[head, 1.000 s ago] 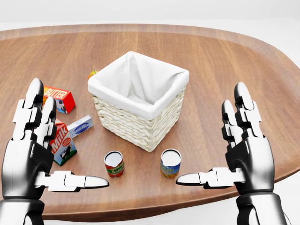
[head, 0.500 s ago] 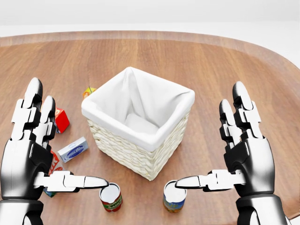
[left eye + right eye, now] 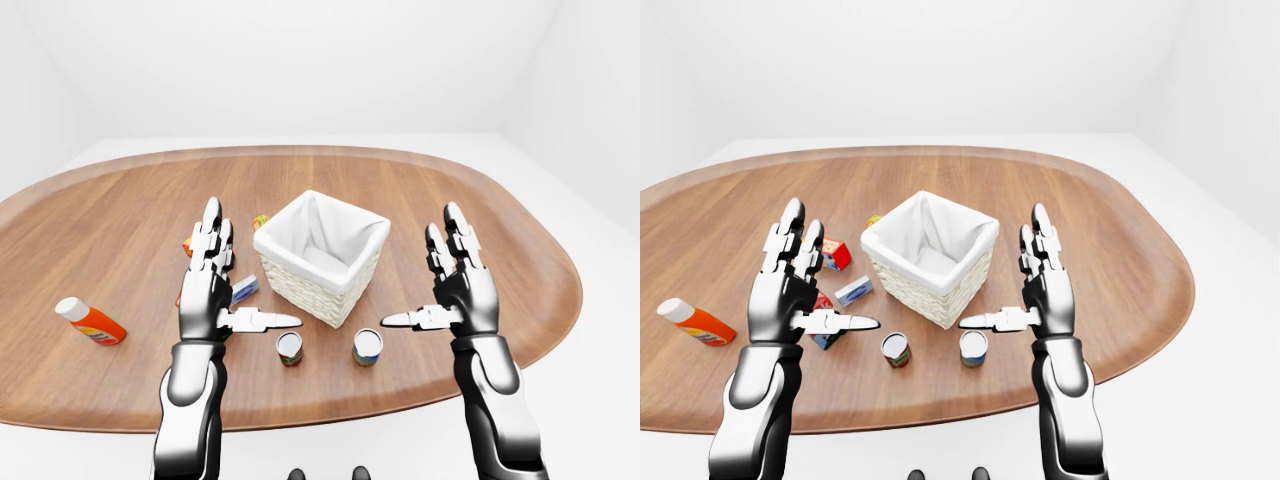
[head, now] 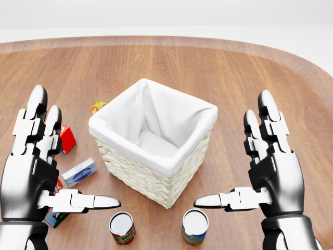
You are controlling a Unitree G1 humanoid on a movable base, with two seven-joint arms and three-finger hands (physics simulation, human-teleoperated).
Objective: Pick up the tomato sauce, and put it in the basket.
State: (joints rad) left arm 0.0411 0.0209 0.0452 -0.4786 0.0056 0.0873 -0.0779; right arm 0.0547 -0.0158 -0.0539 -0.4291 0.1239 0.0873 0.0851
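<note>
While both hands hang open, the tomato sauce can point(image 4: 122, 228) stands just under the left hand point(image 4: 31, 172) thumb, close to another can point(image 4: 194, 226) below the right hand point(image 4: 273, 166); grabbing the wrong one looks likely, missing the basket point(image 4: 151, 177).
</note>
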